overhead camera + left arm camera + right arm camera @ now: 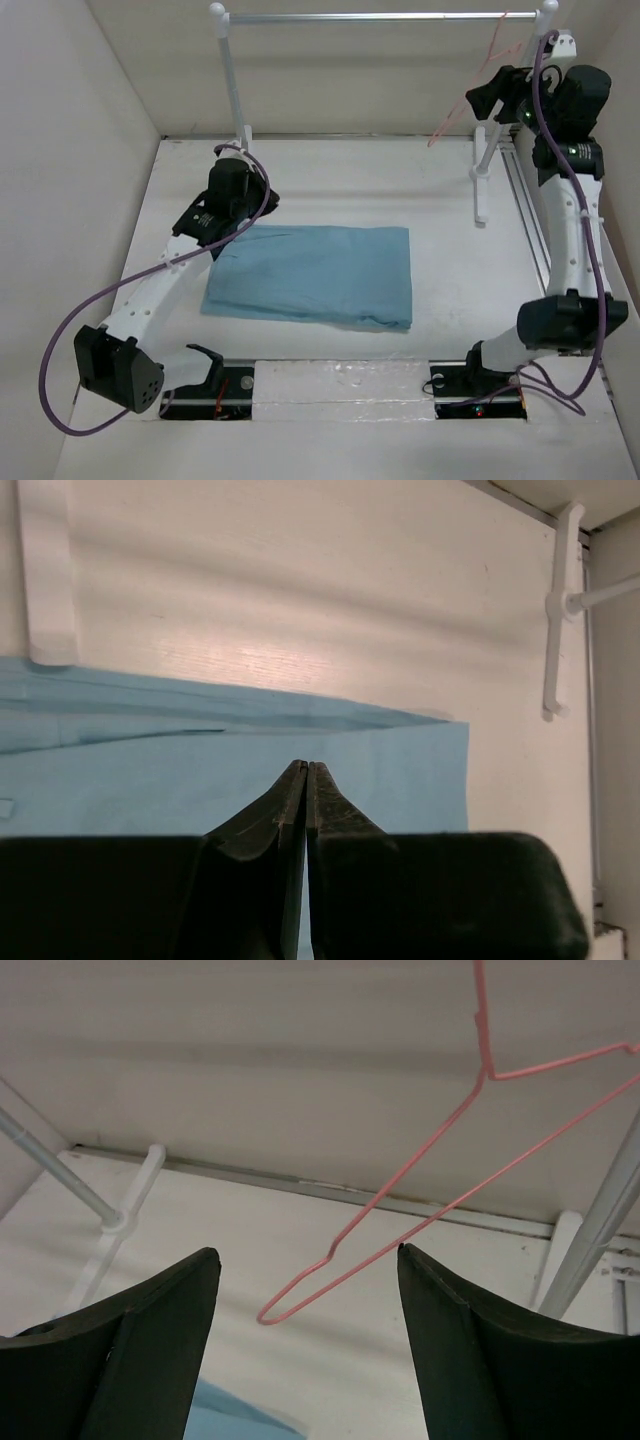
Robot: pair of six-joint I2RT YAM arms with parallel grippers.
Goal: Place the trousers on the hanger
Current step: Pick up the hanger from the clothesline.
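Light blue cloth is the main worry. The trousers (315,272) lie folded flat in several layers in the middle of the surface (440,180), well apart from the hanger (440,1127). The hanger dangles from the silver rail (380,17) at the far right.

The left end effector (306,768) sits over the far left corner of the trousers with its fingers pressed together and nothing visible between them. It will probably have to open before it can pinch the cloth. A pinch that takes only the top layer would likely let the fold fall open and trail as it lifts. Limp cloth could also slide off a thin wire bar if it is draped unevenly.

The right end effector (305,1252) is raised near the rail with its fingers spread wide. In the wrist view the hanger's lower corner shows between them, though I cannot tell how close it is. The pink wire hangs loose, so a brush from either finger could swing it or knock its hook off the rail. A weak grip might let the wire twist.

The right post (480,170) of the rack stands just beside that arm, and a purple cable (545,100) loops close to it, so a wide sweep could catch on either. The left post (230,80) stands behind the left arm.
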